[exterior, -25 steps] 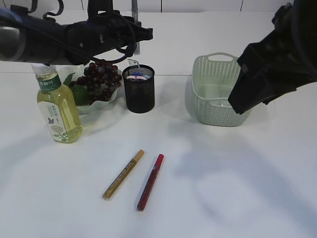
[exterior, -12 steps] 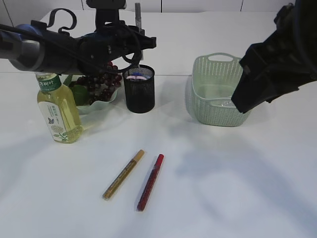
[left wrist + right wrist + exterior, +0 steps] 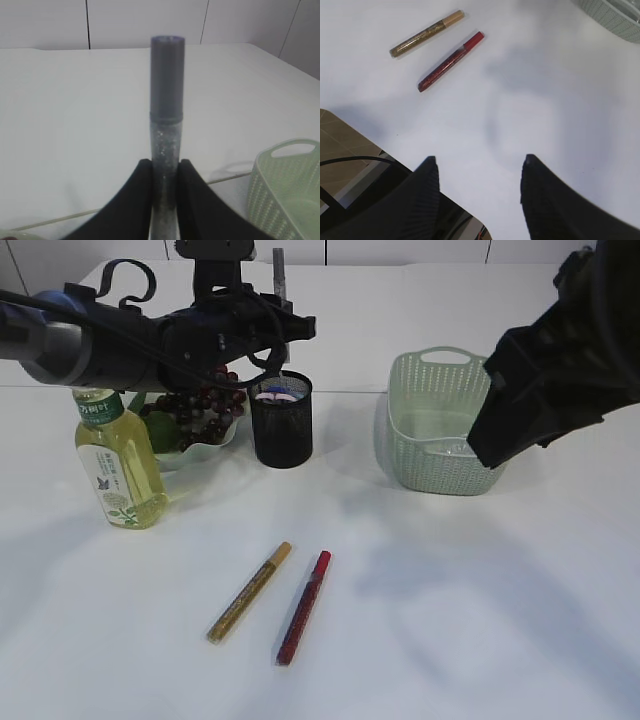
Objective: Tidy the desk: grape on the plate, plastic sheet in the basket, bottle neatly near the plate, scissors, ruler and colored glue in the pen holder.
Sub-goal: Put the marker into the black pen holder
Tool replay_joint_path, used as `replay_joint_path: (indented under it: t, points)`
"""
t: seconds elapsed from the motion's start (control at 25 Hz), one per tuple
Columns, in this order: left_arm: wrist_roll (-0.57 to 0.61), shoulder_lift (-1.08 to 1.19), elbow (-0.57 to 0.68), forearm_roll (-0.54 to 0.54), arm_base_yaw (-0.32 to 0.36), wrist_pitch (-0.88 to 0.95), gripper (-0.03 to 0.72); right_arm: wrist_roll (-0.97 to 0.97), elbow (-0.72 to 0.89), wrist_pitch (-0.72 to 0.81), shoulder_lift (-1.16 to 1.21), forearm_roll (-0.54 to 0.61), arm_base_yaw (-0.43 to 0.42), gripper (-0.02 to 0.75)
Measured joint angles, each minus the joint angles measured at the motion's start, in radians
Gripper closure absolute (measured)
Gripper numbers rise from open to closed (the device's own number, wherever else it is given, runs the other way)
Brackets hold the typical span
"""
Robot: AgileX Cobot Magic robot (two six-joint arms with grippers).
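- The left gripper (image 3: pixel 165 185) is clamping a silver glitter glue tube (image 3: pixel 167 125), which is standing upright between its dark fingers (image 3: pixel 137 200), above the black mesh pen holder (image 3: pixel 280 420).
- The right gripper (image 3: pixel 477 170) is hanging with jaws apart, holding nothing, over the white table (image 3: pixel 545 100).
- Gold glue (image 3: pixel 249 592) and red glue (image 3: pixel 303 607), slim glittery tubes, are lying side by side on the table.

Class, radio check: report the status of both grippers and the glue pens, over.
Left gripper shut on silver glue pen, upright above pen holder. Right gripper open, empty. Gold glue pen and red glue pen on table, unobstructed.
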Motion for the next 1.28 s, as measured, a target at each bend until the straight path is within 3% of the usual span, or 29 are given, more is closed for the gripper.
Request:
replay_joint_path:
  t: [0.4,0.88,1.12,1.28]
  points:
    - [0.0,0.0,0.0,0.039,0.0,0.038,0.552,0.0,0.0,0.0,0.0,0.0,0.0,0.321]
    - [0.0,-0.003,0.0,0.052,0.0,0.089,0.451,0.0,0.0,0.0,0.0,0.0,0.0,0.321]
    - [0.0,-0.084,0.0,0.077,0.0,0.199,0.448,0.0,0.0,0.0,0.0,0.0,0.0,0.321]
    - [0.0,-0.167,0.0,0.079,0.0,0.368,0.448,0.0,0.0,0.0,0.0,0.0,0.0,0.321]
